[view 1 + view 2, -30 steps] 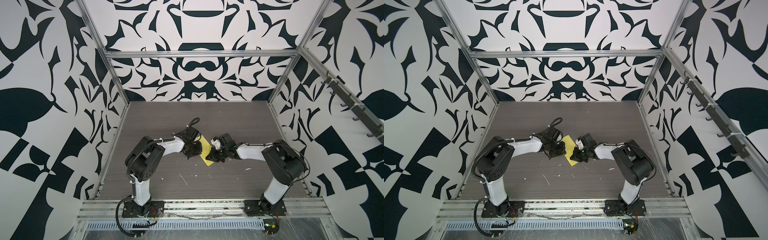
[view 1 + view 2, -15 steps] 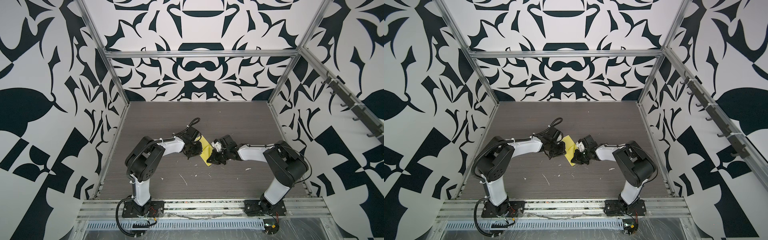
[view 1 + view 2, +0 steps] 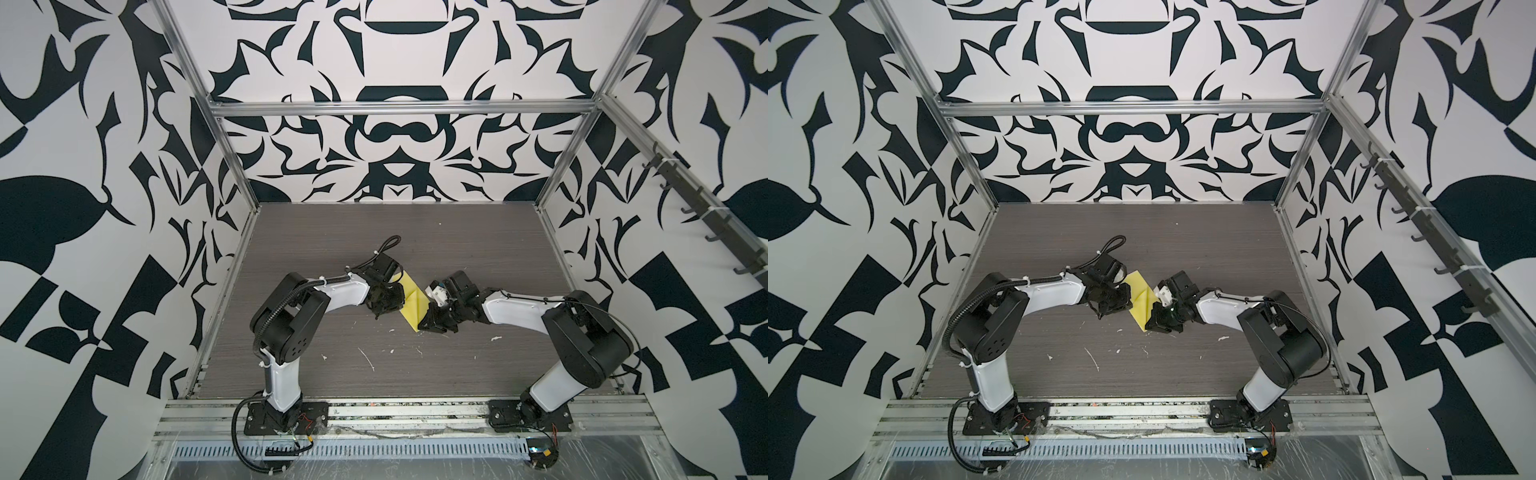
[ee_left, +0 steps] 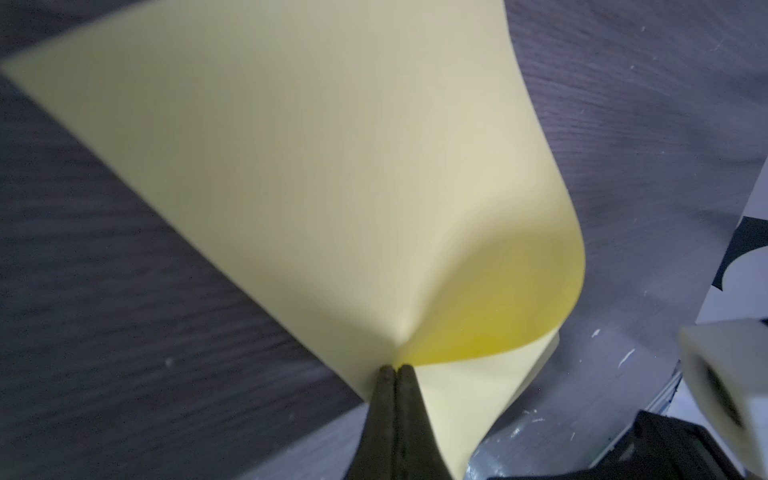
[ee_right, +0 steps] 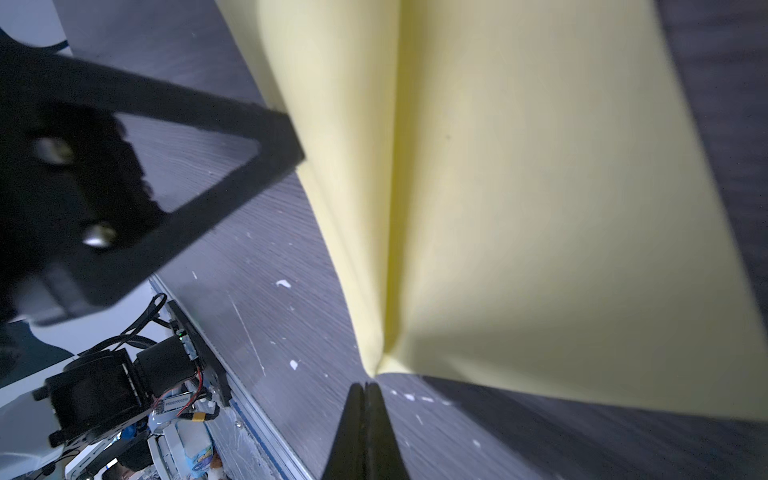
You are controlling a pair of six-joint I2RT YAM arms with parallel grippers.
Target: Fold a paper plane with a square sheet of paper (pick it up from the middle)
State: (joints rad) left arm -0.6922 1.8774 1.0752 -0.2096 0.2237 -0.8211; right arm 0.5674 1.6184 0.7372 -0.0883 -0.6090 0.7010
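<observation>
I am looking down on a dark grey wood-grain table surface boxed in by black-and-white patterned walls, with two white and black arms mounted at its front edge.

From the front left, the left arm reaches in towards the middle of the surface. The left gripper sits low there. In its wrist view, the left gripper's two black jaws are pressed flat together, clamped on the rim of the square sheet of paper. The yellow sheet fans away from the pinch, and one side rolls over into a soft curl.

In both top views, the square sheet of paper is at the middle of the surface, well away from every edge and caught between the two grippers. It is buckled rather than flat, with a ridge across it and one corner pointing at the front edge.

Just right of the sheet is the right gripper, on an arm coming from the front right. In its wrist view, the right gripper's jaws are together. The sheet gathers into a pucker right at their tips, with a crease running away from it, so they appear to nip its very edge.

Small white flecks lie scattered on the surface nearer the front edge, apart from the paper.
</observation>
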